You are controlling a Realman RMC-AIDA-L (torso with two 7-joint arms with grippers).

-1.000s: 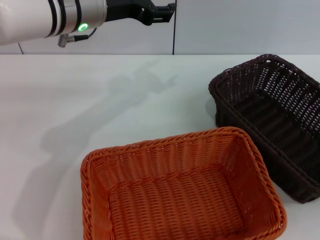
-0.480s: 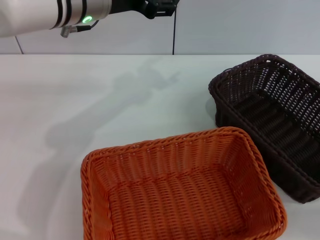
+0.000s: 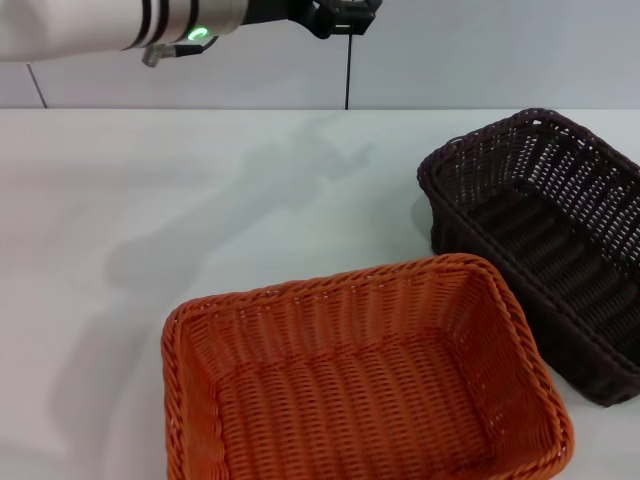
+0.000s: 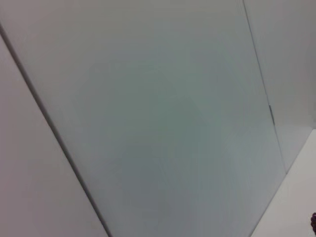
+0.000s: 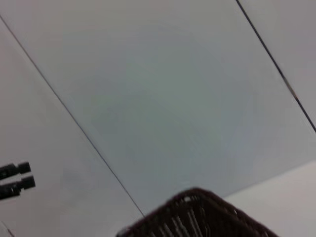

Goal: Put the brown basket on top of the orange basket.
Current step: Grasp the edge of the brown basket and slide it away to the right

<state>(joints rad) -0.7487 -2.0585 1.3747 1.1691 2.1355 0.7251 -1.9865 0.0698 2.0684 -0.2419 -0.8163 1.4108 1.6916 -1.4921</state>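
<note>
The brown basket (image 3: 545, 245) sits at the right edge of the head view, flat on the white tabletop (image 3: 200, 200), its long side running away toward the upper left, mouth up and nothing in it. The orange basket (image 3: 365, 385) lies in the lower middle of that frame, also mouth up, its far right corner just beside the brown one's near wall; whether the two rims touch cannot be told. Both stand free, so neither has been lifted, and the stacking is judged not yet begun. The left tool (image 3: 345, 15) hangs at the top centre of the head view, high above the tabletop and well apart from both baskets, at the end of a white arm reaching in from the upper left; its fingers are partly cut off by the frame edge, and I cannot tell whether they are spread or closed. The right wrist view shows two dark finger tips at its left edge, probably that same left tool seen from afar, and the braided rim of the brown basket at its bottom edge. That suggests the right arm is coming down close to the brown basket, though the right tool itself shows in no picture.
</note>
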